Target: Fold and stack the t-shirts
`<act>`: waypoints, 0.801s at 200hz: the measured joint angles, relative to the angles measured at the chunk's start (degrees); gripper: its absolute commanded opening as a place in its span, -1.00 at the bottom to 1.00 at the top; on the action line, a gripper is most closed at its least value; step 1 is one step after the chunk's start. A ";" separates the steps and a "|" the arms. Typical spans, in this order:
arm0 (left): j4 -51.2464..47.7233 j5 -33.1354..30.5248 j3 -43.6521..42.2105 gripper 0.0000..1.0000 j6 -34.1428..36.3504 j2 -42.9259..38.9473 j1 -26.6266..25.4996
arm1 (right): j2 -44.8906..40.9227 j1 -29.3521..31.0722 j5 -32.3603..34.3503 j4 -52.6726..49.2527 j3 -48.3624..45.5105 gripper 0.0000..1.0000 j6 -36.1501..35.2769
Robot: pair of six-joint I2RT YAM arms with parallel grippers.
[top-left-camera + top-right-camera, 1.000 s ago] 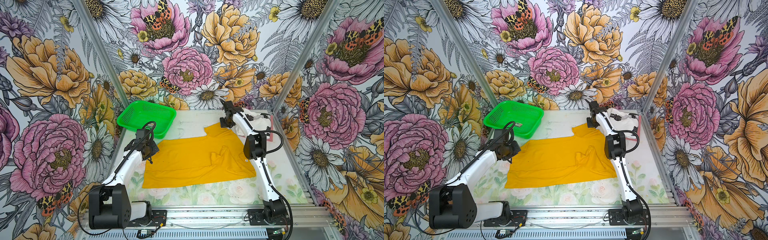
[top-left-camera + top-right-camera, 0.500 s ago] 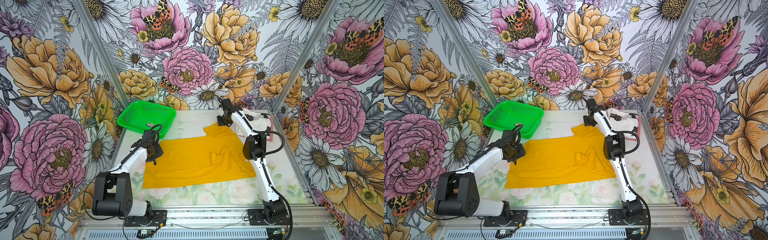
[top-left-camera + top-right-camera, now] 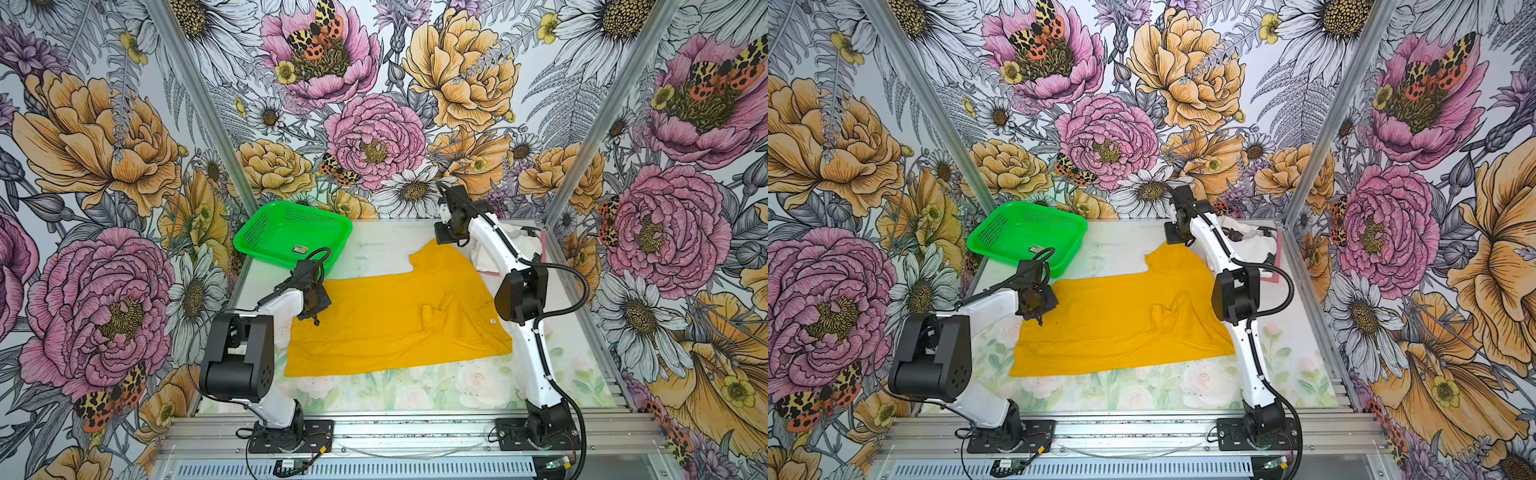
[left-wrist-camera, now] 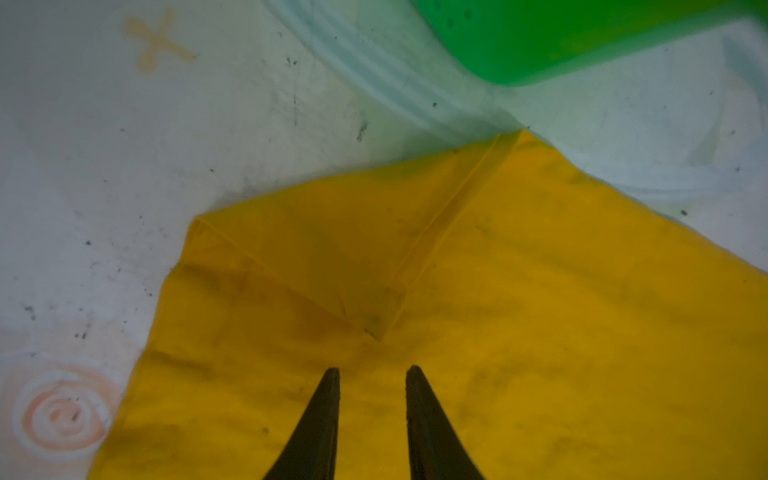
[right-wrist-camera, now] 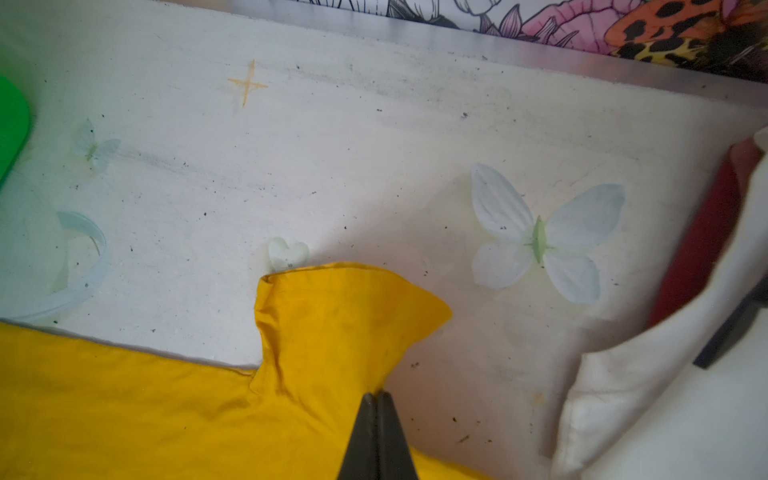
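Tabletop (image 3: 415,395): a faded flower print; the strip along the near edge is bare.
Mustard-yellow t-shirt (image 3: 374,328): spread mostly flat across the middle of the tabletop, its near edge running from left to right; seen in both top views (image 3: 1100,332).
Crumple: a raised bunch of cloth sits in the shirt's right half.
Neck label (image 3: 492,320): a small white tag at the shirt's right edge, just beside the right arm's elbow.
Left gripper (image 4: 372,370): over the shirt's left edge, towards its far-left corner (image 3: 314,318); jaws spread a little, nothing between them. Whether the tips touch the cloth (image 4: 540,332) I cannot tell.
Flap: in the left wrist view, a folded corner with a straight seam lies just past the tips.
Right gripper (image 5: 377,395): at the shirt's far-right sleeve (image 3: 451,240); jaws pressed together, pinching the sleeve's edge, with the yellow cloth (image 5: 332,332) gathered to that point.
White t-shirt (image 3: 1254,245): crumpled, with black markings, in the far-right corner of the tabletop, behind the right arm, apart from the yellow one.
Pink t-shirt (image 3: 1278,253): under the white one; only an edge shows along the right side.
Green mesh basket (image 3: 266,230): far-left corner of the tabletop, tilted, its near corner just beside the yellow shirt's far-left corner.
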 measured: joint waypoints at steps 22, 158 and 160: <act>1.09 -0.26 0.00 -0.40 0.00 1.53 0.35 | -1.16 0.15 0.00 0.02 -1.31 -1.00 -0.39; 3.37 -1.20 2.91 -0.48 0.04 5.79 0.35 | -7.85 0.17 0.02 1.99 -9.55 -1.00 -1.03; 3.30 -1.29 2.99 -0.49 0.02 5.86 0.35 | -7.98 0.17 0.02 1.97 -9.75 -1.00 -1.05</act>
